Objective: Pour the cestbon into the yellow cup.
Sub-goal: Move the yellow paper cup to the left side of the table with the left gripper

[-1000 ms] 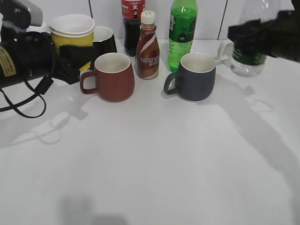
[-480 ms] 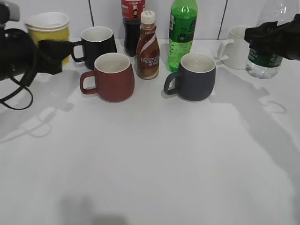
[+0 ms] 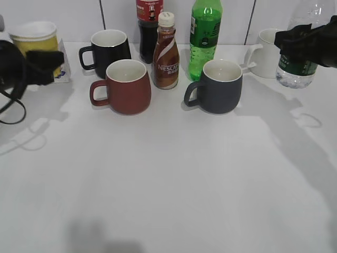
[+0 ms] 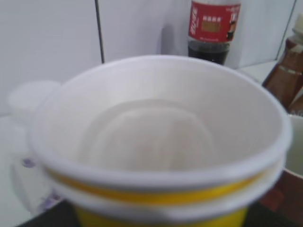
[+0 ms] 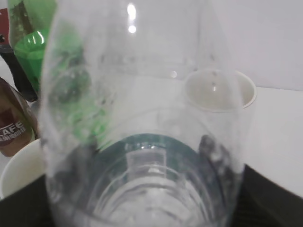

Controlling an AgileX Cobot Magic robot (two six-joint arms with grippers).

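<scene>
Exterior view: at the far left edge, the yellow cup (image 3: 36,37) is held upright by the left gripper (image 3: 43,59), whose black jaws are closed against the cup's lower wall. The cup's base is clear of the white desk (image 3: 174,179). A small white packet (image 3: 63,73) is seen just beside the cup. At the far right, the cestbon (image 3: 301,50) is gripped upright by the right gripper (image 3: 305,43), the dark jaws being clamped across its body above the green label band, with the base well above the desk near the back wall. Right beside it, to the left, a white mug (image 3: 267,51) is placed.

Between the two arms, a black mug (image 3: 108,48), a red mug (image 3: 125,86) and a grey-blue mug (image 3: 218,86) are set out, with a cola bottle (image 3: 149,26), a brown Nescafe bottle (image 3: 166,52) and a green soda bottle (image 3: 204,34) standing behind.

In the left wrist view the cup (image 4: 156,142) is seen from above: two cups nested, the white inside dry. In the right wrist view the clear bottle (image 5: 142,123) fills the frame, its mouth out of sight.
</scene>
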